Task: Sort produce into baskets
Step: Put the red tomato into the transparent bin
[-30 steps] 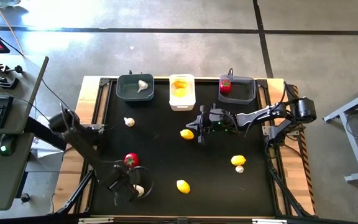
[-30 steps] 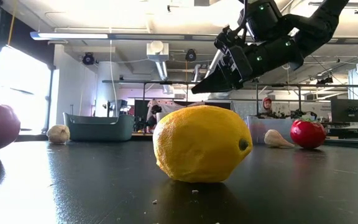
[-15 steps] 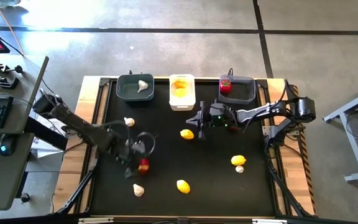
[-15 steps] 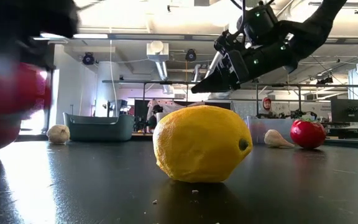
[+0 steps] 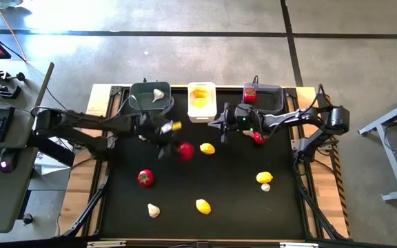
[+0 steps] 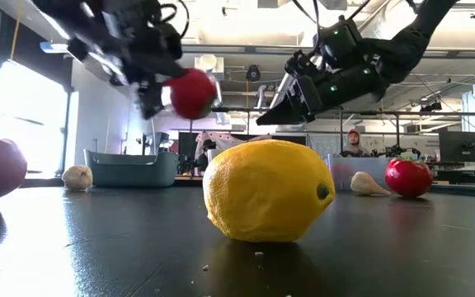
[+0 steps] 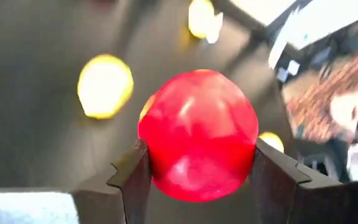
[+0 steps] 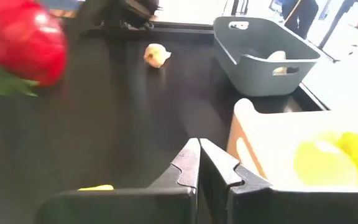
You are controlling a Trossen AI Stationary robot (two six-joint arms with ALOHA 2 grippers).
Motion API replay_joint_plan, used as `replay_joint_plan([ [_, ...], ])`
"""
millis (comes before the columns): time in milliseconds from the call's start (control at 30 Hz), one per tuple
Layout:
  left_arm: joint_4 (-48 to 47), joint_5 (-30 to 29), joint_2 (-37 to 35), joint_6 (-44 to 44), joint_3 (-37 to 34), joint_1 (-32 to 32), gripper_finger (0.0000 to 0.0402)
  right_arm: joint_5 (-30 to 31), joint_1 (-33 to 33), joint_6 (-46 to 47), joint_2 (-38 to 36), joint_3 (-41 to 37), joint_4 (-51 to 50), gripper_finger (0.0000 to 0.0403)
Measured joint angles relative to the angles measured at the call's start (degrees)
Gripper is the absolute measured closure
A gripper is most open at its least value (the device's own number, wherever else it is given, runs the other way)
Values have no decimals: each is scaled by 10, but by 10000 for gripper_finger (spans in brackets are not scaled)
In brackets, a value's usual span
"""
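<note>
We see left gripper (image 5: pixel 182 150) above counter (image 5: pixel 233 186) middle, fingers (image 7: pixel 132 180) clamped on red tomato (image 7: pixel 197 134), lifted clear. Right gripper (image 5: pixel 219 127) hovers near white basket (image 5: pixel 202 102), fingers pressed together, holding nothing. Lemons sit in white basket; garlic in left grey basket (image 5: pixel 149 97); tomato in right grey basket (image 5: pixel 262 98). More produce scattered on counter.

no readable text, no labels, no brand marks, no numbers, no signs legible anywhere on table, baskets, produce, arms or room beyond
</note>
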Motion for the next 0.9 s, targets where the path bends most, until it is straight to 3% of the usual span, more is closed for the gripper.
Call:
replay_joint_plan([
  [133,118,86,40,-9,-6,89,206,-11,-17,-9,0,14,-3,403],
  [333,280,164,117,-105,-5,186,206,-5,-29,-24,0,58,-32,376],
  [533,369,212,186,-175,-5,251,206,56,-24,-64,0,130,-155,274],
  [733,443,224,222,-235,-5,284,206,53,-22,-70,0,212,-252,160],
  [900,528,237,221,-283,-5,286,207,44,-8,-74,0,236,-245,99],
])
